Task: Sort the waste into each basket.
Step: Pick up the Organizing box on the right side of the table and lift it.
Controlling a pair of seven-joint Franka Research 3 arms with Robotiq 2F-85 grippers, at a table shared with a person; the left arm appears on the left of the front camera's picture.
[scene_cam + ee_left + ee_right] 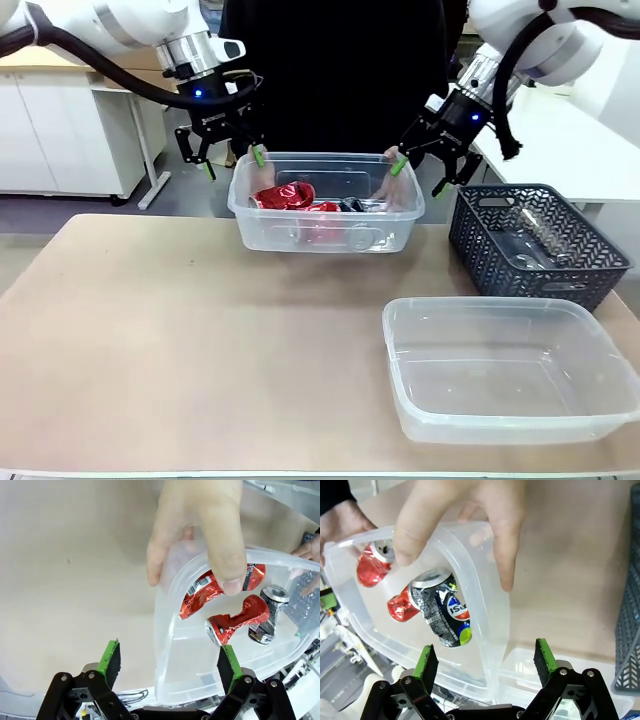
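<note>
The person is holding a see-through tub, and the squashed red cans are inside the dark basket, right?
Not quite. The squashed red cans lie inside the see-through tub that the person's hand is holding, not in the dark basket. The left wrist view shows them lying on the tub's floor.

Letters "PSI" on a dark can (440, 617) just ahead of the right gripper (485, 652). Barcode (201, 584), digits unreadable, on a red can (192, 606) ahead of the left gripper (169, 651).
</note>
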